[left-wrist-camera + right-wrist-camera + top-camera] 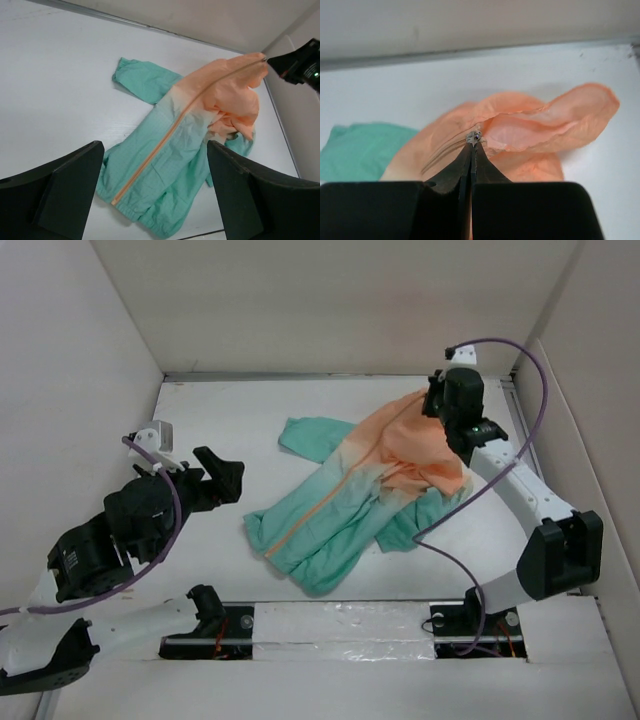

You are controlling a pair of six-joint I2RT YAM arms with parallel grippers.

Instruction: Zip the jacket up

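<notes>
Right tool (472, 145) pinches the jacket (350, 500) zipper pull (476, 136), left tool (237, 480) spread, over white table (230, 410) between pale walls (300, 300).

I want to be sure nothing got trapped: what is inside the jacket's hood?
Only pale pink lining shows inside the open hood of the jacket. Its deeper end is covered by folded fabric and cannot be seen.

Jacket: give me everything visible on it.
Thin, crinkly fabric jacket, peach-orange at hood and shoulders fading to teal at hem and sleeves, pale pink lining showing in the hood. It lies front-up, rumpled, on the white table. The orange zipper looks closed hem to collar. The right gripper is shut on the zipper pull at the top.
</notes>
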